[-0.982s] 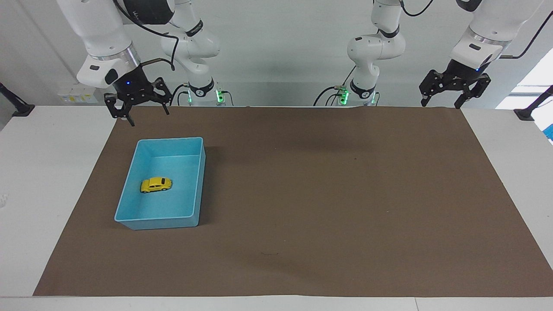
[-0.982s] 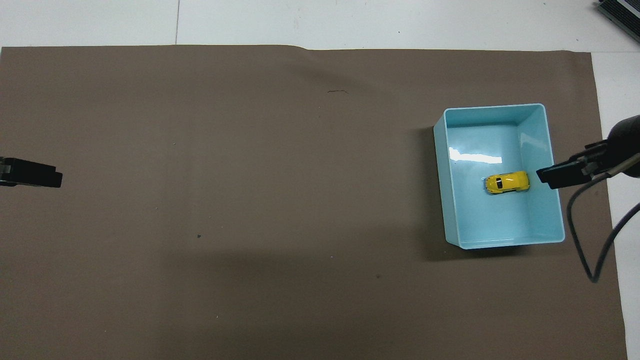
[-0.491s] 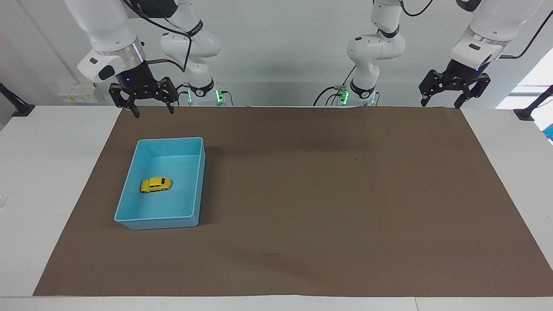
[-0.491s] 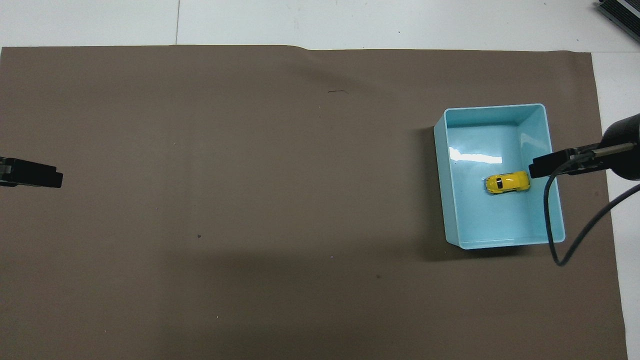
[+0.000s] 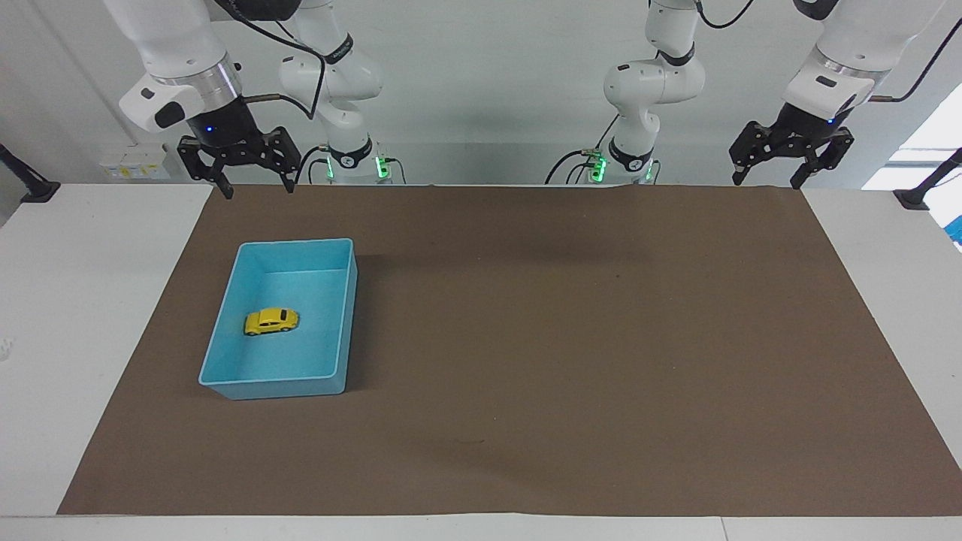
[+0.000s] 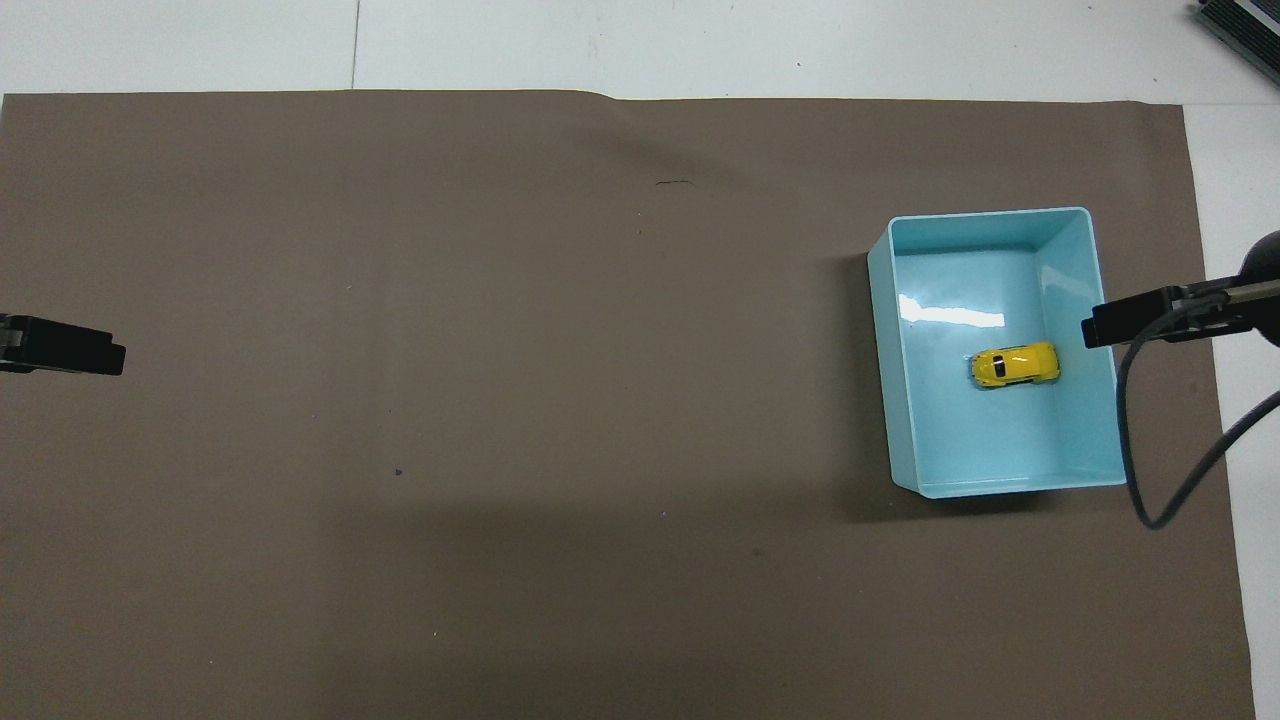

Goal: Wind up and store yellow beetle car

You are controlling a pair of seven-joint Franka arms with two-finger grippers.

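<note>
The yellow beetle car (image 5: 271,321) (image 6: 1014,365) stands on its wheels inside the light-blue bin (image 5: 340,353) (image 6: 905,400), which sits on the brown mat toward the right arm's end of the table. My right gripper (image 5: 258,188) (image 6: 1100,326) hangs open and empty, high over the mat's edge by the robots' end of the bin. At the mat's corner at the left arm's end, my left gripper (image 5: 766,180) (image 6: 100,358) waits open with nothing between its fingers.
The brown mat (image 5: 564,338) (image 6: 500,400) covers most of the white table (image 5: 83,300). A black cable (image 6: 1150,480) loops down from the right arm beside the bin.
My right gripper has barely shifted from its place. The car, the bin and the left arm have stayed put.
</note>
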